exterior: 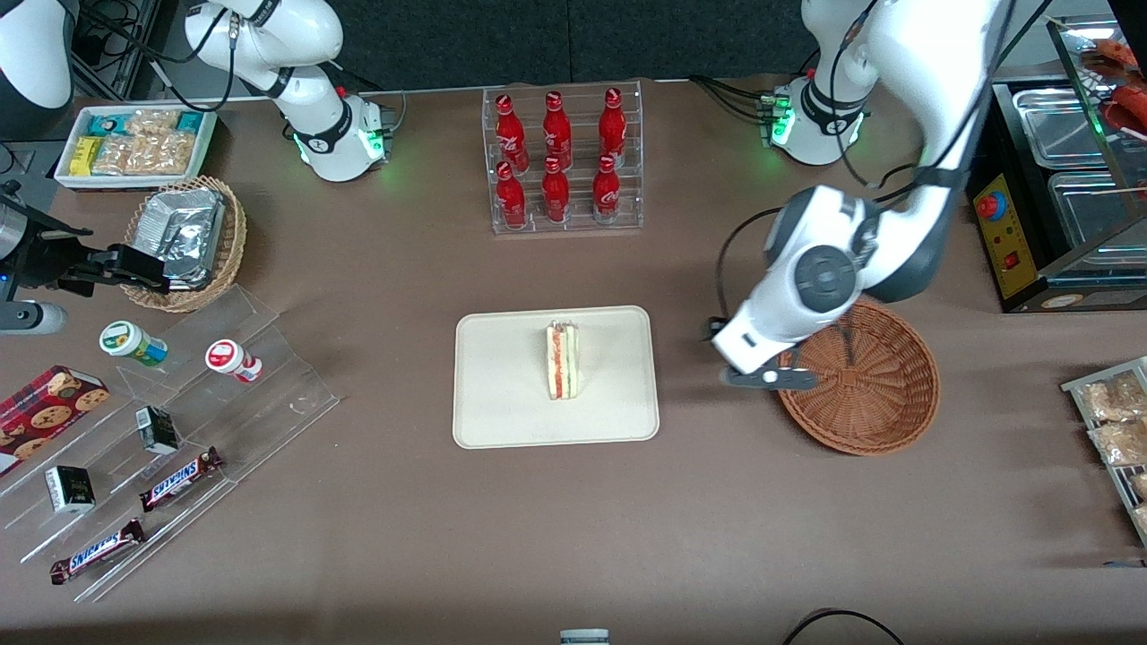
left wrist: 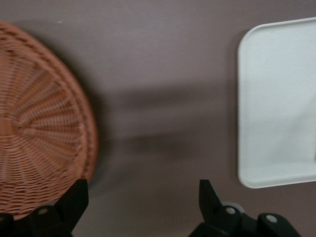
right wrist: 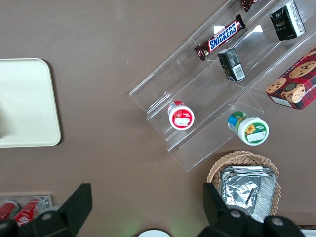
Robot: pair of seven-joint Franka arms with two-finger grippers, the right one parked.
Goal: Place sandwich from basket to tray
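The sandwich point(exterior: 563, 361), a pale wedge with a red filling stripe, stands on the cream-white tray point(exterior: 502, 403) at the middle of the table. Nothing lies in the reddish-brown woven basket point(exterior: 878, 394), which sits beside the tray toward the working arm's end. My left gripper point(exterior: 769, 376) hangs over the basket's rim on the side facing the tray. In the left wrist view the gripper point(left wrist: 143, 185) is open, with only bare table between its black fingers point(left wrist: 210, 197). That view has the basket point(left wrist: 34, 128) at one edge and the tray point(left wrist: 276, 98) at the other.
A clear rack of red bottles point(exterior: 564, 161) stands farther from the front camera than the tray. Toward the parked arm's end are a tan basket with foil packets point(exterior: 184, 237), a white snack bin point(exterior: 134, 143) and a clear stepped shelf point(exterior: 179, 421). A black appliance point(exterior: 1066, 197) stands at the working arm's end.
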